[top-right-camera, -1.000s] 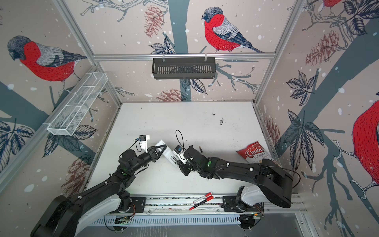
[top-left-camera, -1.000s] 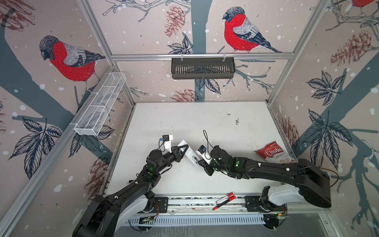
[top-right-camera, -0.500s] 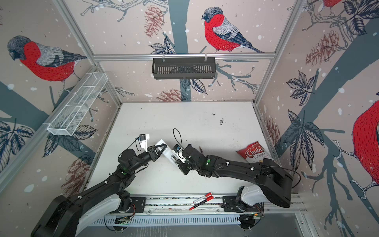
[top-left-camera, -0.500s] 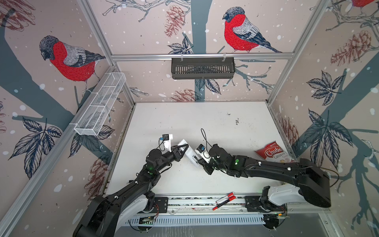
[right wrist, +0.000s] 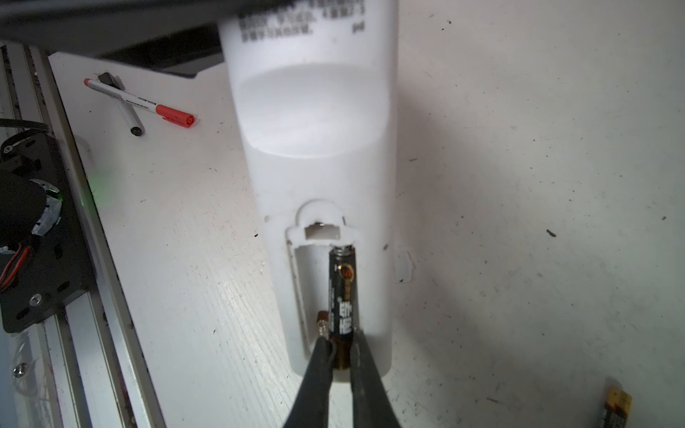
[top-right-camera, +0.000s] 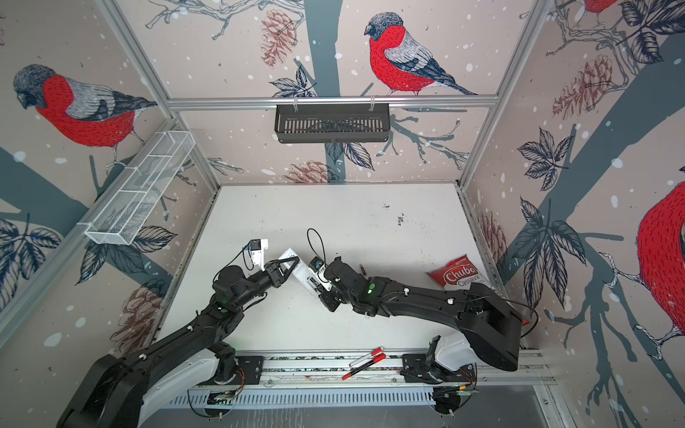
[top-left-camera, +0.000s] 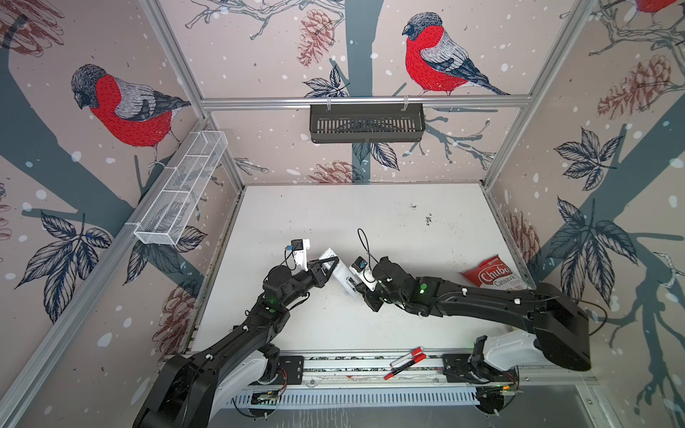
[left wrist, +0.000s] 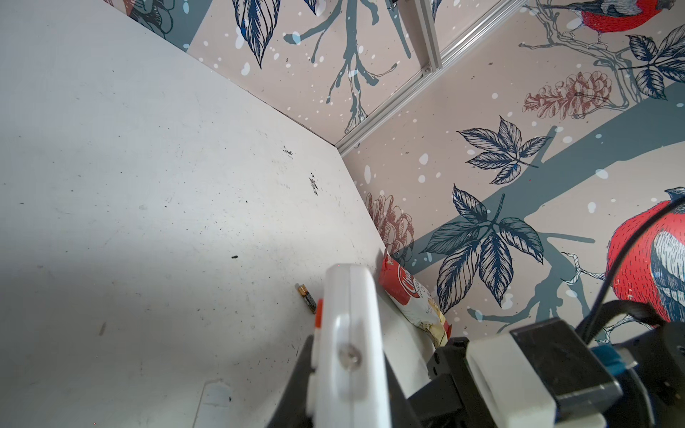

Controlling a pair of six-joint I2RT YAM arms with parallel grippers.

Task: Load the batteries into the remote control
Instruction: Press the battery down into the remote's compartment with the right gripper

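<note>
While battery, remote control sit gripped, bag reads "Cassava".

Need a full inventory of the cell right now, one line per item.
remote control: 1, white, mid-table, held by the left gripper, battery bay open
held battery: 1, dark with copper end, in the bay, pinched by the right gripper
loose battery: 1, dark with copper end, lying on the table beside the right arm
marker pens: 4, red, white and black, front edge by the rail
chips bag: 1, red, by the right wall
black basket: 1, back-wall rail
wire basket: 1, white, left wall
table: 1, white, scuffed
left gripper: black, shut on remote control
right gripper: black, shut on held battery
</note>
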